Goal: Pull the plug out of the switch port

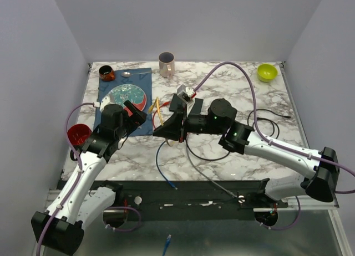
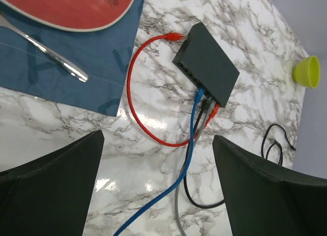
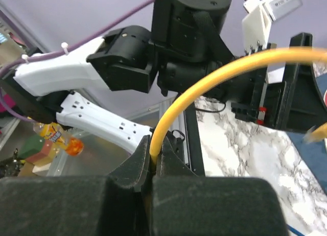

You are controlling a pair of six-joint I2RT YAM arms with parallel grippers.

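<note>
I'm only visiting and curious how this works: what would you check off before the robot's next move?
1. Grip of right end effector on yellow cable: ok, shut.
2. Free left end effector: ok, open, empty.
3. Sight of switch from left wrist: ok.
4. Seated blue cable in switch: ok.
5. Anything steadying switch: not ok, nothing touches it.
6. Whereabouts of yellow cable's plug: cannot tell.
</note>
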